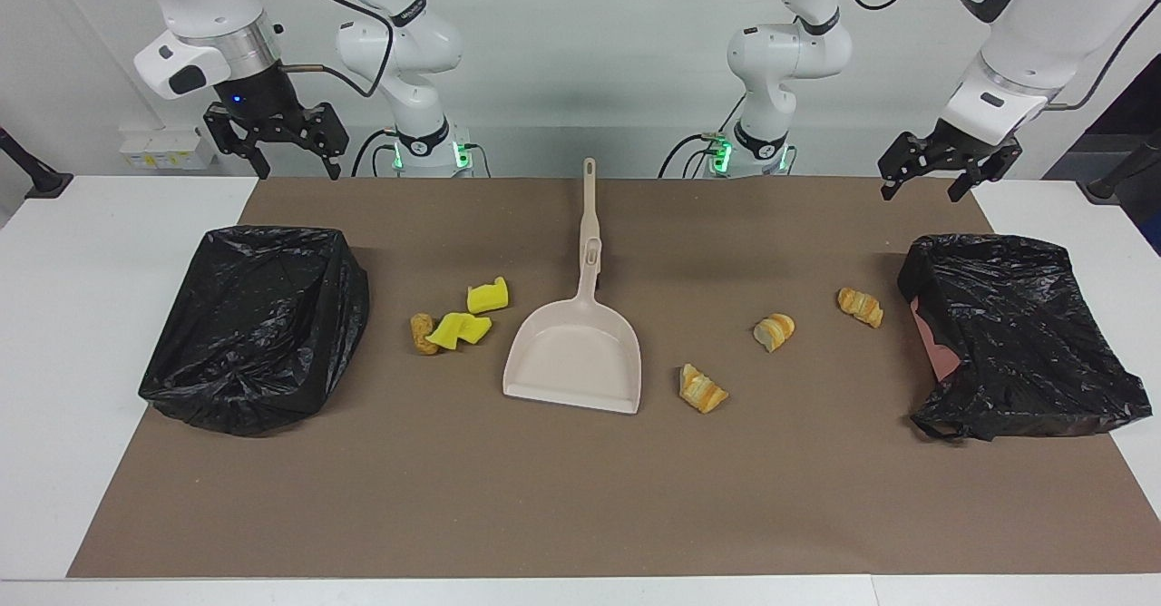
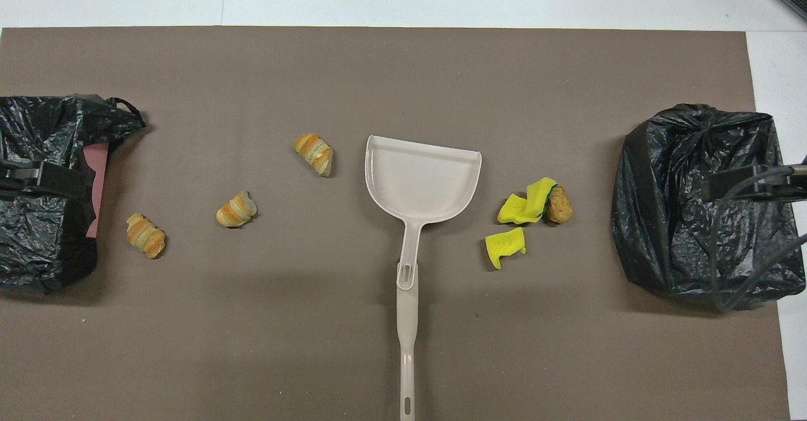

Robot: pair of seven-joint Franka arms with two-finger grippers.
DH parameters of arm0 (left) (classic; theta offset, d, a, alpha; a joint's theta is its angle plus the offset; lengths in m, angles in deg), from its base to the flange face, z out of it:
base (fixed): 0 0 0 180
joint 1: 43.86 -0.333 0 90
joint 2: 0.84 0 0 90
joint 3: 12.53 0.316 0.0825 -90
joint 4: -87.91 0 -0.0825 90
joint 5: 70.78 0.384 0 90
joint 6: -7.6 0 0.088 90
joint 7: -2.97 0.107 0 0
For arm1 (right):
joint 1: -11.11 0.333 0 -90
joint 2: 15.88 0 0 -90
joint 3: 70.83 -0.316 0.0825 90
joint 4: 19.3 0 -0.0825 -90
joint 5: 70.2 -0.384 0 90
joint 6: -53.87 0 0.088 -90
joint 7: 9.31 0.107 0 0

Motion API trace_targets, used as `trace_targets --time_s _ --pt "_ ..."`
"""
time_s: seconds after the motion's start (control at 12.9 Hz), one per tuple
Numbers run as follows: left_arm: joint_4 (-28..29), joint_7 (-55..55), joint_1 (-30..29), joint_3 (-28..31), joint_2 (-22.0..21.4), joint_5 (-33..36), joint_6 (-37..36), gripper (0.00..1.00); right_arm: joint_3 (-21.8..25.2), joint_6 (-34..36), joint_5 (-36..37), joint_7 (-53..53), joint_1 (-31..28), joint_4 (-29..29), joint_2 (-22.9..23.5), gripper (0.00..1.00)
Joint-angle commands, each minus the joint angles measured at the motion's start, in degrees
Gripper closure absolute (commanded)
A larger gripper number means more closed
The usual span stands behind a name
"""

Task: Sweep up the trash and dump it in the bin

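Dustpan (image 1: pixel 574 356) mid-frame; trash (image 1: pixel 458 320) scattered beside it; bins (image 1: pixel 258 325) at frame edges; left hand (image 1: pixel 934 171) upper right, right hand (image 1: pixel 277 139) upper left, both released, empty.

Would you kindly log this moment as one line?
left gripper: open, idle | right gripper: open, idle | dustpan: flat, untouched | trash: scattered on mat | bins: bagged

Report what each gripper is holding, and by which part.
Nothing is held. The left gripper and right gripper hang open above the bins; the dustpan lies untouched.
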State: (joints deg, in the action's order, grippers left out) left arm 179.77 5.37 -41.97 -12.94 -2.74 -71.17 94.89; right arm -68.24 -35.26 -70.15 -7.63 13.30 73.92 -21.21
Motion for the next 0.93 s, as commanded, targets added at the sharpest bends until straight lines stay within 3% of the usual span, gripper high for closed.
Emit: trace_targets --time_s 0.0,0.85 --pt "-1.15 -0.82 0.66 0.5 0.67 -0.75 -1.42 0.0 -0.21 -0.87 -0.93 1.05 -0.34 2.14 -1.78 0.0" --pt "1.22 -0.91 0.66 0.5 -0.47 -0.93 1.03 0.0 -0.21 -0.78 -0.93 1.05 -0.43 2.14 -1.78 0.0"
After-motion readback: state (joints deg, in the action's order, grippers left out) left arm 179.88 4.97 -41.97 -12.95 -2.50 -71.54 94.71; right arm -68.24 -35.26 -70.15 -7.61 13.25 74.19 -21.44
